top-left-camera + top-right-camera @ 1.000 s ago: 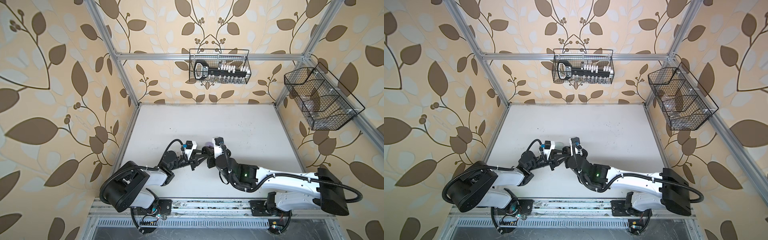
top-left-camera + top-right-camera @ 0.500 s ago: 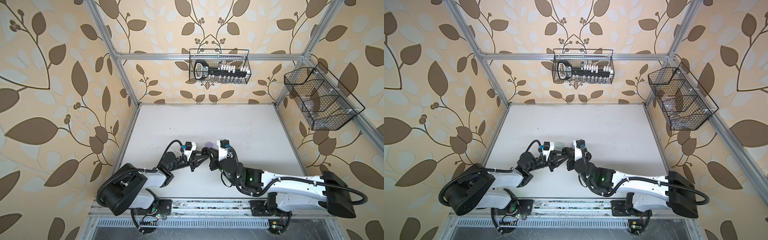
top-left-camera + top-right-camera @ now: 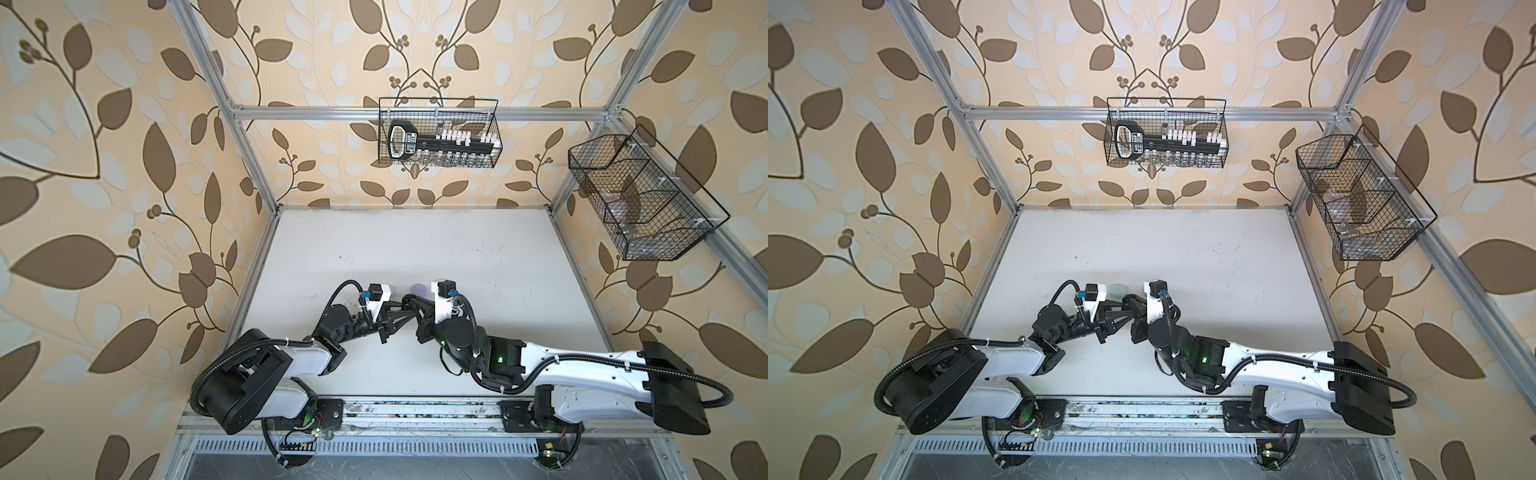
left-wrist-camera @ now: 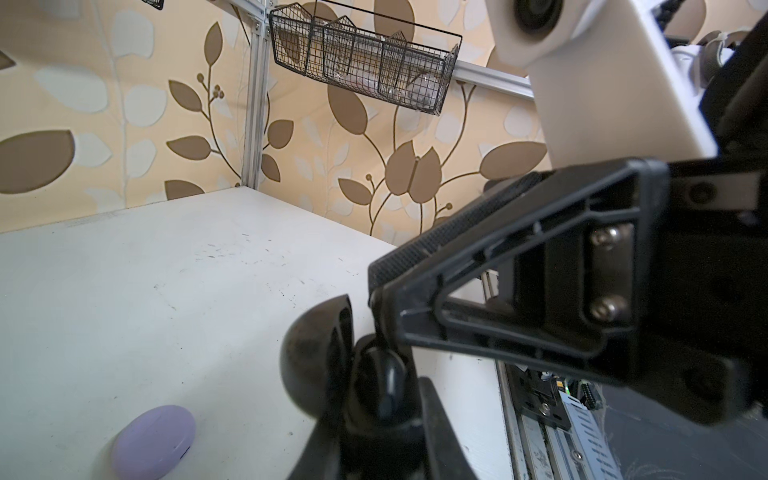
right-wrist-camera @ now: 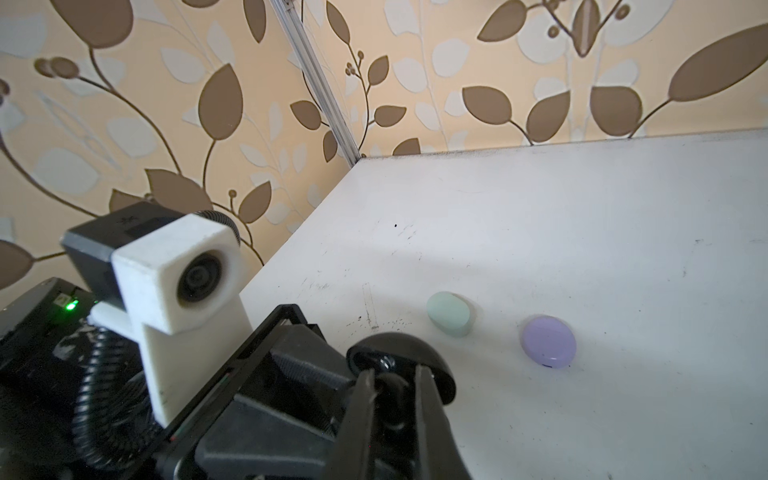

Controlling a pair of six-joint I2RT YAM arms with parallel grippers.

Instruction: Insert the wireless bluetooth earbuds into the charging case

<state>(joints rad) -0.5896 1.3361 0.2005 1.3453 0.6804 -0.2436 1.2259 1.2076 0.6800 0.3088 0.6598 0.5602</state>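
- Near the front middle of the table point(image 3: 415, 241), the left gripper point(image 4: 380, 399) is clamped on the open black case point(image 4: 311, 353).
- In the right wrist view, the right gripper point(image 5: 392, 380) pinches a black earbud point(image 5: 390, 392) at this case's mouth.
- A top view shows the lilac case point(image 3: 417, 289), a top view the mint case point(image 3: 1116, 289); the right wrist view shows both, closed.

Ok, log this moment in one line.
left gripper: shut on black case | right gripper: shut on black earbud, at case | lilac case, mint case: closed, untouched
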